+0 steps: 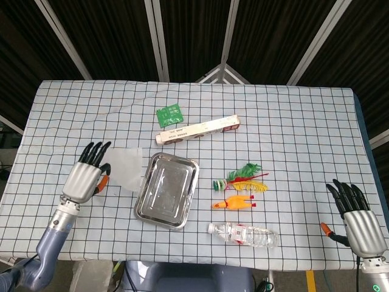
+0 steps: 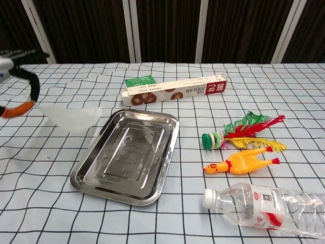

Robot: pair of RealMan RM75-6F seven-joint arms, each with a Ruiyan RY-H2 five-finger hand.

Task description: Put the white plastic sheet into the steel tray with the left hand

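The left hand (image 1: 85,177) pinches one edge of the white plastic sheet (image 1: 125,167) in its fingers, the sheet lifted off the surface just left of the empty steel tray (image 1: 167,189), so only placing remains.

Bare cloth (image 1: 73,115) left of steel tray (image 1: 167,189)

A table (image 1: 304,121) stands under a white cloth with a black grid. Behind it is a dark wall with pale metal bars (image 2: 133,30).
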